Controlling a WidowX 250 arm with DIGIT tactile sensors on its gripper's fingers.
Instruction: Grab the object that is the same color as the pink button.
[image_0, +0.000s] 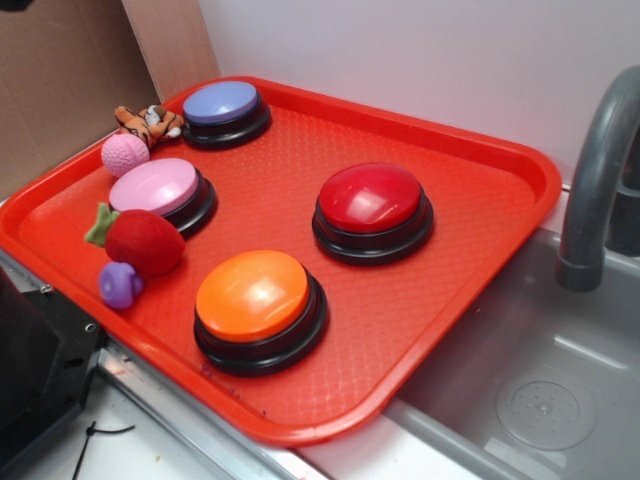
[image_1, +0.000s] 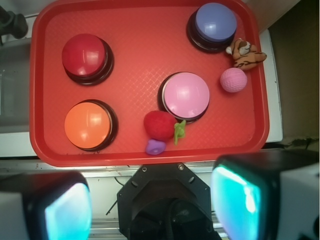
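Observation:
The small pink bumpy ball (image_0: 125, 155) lies on the red tray (image_0: 440, 300) near its left edge, just behind the pink button (image_0: 157, 189). In the wrist view the ball (image_1: 233, 80) sits right of the pink button (image_1: 186, 95). My gripper (image_1: 152, 202) is open and empty, high above the table in front of the tray's near edge. Its two fingers (image_1: 67, 212) stand wide apart at the bottom of the wrist view. The gripper does not show in the exterior view.
On the tray stand a lavender-blue button (image_0: 222, 108), a red button (image_0: 371, 205) and an orange button (image_0: 256, 300). A fuzzy red strawberry (image_0: 143, 242), a purple knob toy (image_0: 120, 285) and a small tiger toy (image_0: 148, 123) lie by the left edge. A sink with grey faucet (image_0: 598, 180) is at right.

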